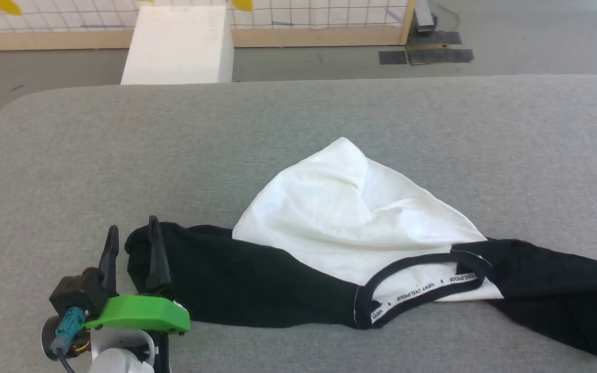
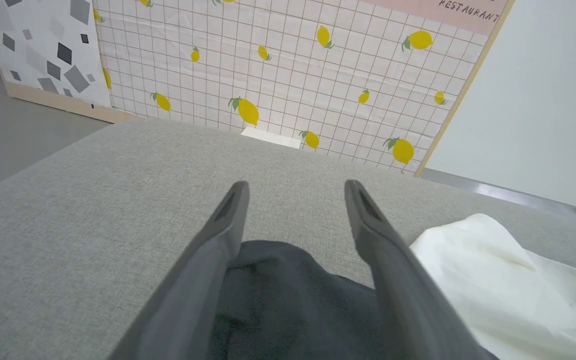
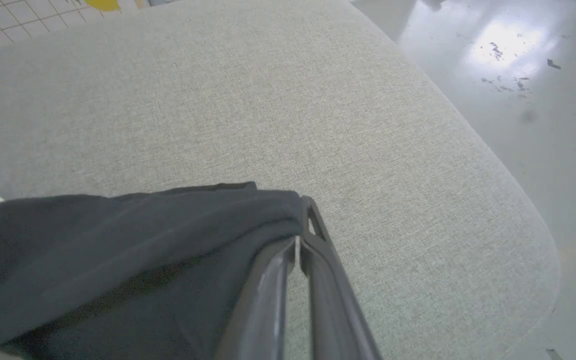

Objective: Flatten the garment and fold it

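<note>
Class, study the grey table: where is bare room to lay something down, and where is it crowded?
Free: the broad far strip of table between the garment and the far edge, and the left side outward of the left pincer. Crowded: the near edge, where black sleeves stretch across, the right pincer shut on one end.

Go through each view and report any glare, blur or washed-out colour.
Head view: even, soft light, sharp enough to show the collar lettering on the shirt. Left wrist view: the left end effector looks soft near the bottom edge, and the black sleeve reads grey. Right wrist view: strong glare on the floor; the other sleeve at the right end effector looks washed out.
</note>
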{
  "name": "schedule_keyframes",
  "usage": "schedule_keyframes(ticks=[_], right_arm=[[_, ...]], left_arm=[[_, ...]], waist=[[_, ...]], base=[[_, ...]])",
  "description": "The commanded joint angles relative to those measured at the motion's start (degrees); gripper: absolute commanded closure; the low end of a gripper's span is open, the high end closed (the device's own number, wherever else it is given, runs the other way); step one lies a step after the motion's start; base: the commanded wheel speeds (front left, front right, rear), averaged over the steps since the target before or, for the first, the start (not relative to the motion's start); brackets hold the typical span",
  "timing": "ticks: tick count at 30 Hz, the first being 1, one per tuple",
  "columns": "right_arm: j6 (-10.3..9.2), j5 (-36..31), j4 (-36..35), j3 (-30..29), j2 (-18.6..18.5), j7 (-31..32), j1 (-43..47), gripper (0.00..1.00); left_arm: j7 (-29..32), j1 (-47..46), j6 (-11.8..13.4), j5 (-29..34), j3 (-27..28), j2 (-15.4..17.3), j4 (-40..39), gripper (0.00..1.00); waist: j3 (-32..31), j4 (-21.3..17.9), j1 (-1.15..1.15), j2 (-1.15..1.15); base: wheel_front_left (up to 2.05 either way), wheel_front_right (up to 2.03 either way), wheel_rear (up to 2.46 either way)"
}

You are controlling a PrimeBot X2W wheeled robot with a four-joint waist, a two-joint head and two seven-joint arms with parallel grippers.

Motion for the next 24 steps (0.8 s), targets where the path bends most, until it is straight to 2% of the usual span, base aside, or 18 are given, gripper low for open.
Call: schedule_keyframes(ticks=[1,7,9,10,12,13,19,24], right_arm=[[-0.09,0.40,-0.55,0.61,-0.03,-2.29,-0.55,0.00],[-0.09,-1.53,-6.81,6.34,-0.02,-16.62,-1.99,0.00],[-0.09,-1.57,-8.54,9.34,-0.02,-19.33,-1.91,0.00],[-0.09,1.64,-8.39,16.11,-0.02,-18.39,-0.99,0.00],[-0.09,1.82,-7.64,20.97,-0.02,-16.65,-0.78,0.00],[-0.09,2.26,-4.74,26.19,-0.49,-13.45,-2.82,0.00],[-0.09,5.49,6.42,34.85,-5.24,-4.77,-12.78,0.00],[-0.09,7.68,17.35,39.33,-7.55,3.85,-21.71,0.00]], left_arm=[[-0.27,-0.06,-0.31,0.27,0.02,-0.16,0.30,0.00],[-0.27,-0.12,-0.88,0.18,-0.17,-0.16,1.25,0.00],[-0.27,-0.28,-1.12,0.18,-0.26,-0.16,1.54,0.00],[-0.27,-0.44,-1.16,0.02,-0.51,-0.16,1.53,0.00],[-0.27,-0.50,-1.07,-0.05,-0.80,-0.16,1.39,0.00],[-0.27,-0.87,-1.02,-0.22,-1.49,-0.16,1.12,0.00],[-0.27,-2.46,-1.05,-0.47,-2.17,-0.16,0.70,0.00],[-0.27,-3.63,-0.89,-0.85,-3.20,-0.16,0.56,0.00]], waist=[[-0.28,-0.20,0.00,0.00],[-1.01,-0.23,0.00,0.00],[-1.22,-0.06,0.00,0.00],[-1.35,0.20,0.00,0.00],[-1.17,0.42,0.00,0.00],[-0.43,1.14,0.00,0.00],[2.14,3.50,0.00,0.00],[4.45,5.93,0.00,0.00]], base=[[0.00,0.00,0.00],[0.00,0.00,0.00],[0.00,0.00,0.00],[0.00,0.00,0.00],[0.00,0.00,0.00],[0.00,0.00,0.00],[0.00,0.00,0.00],[0.00,0.00,0.00]])
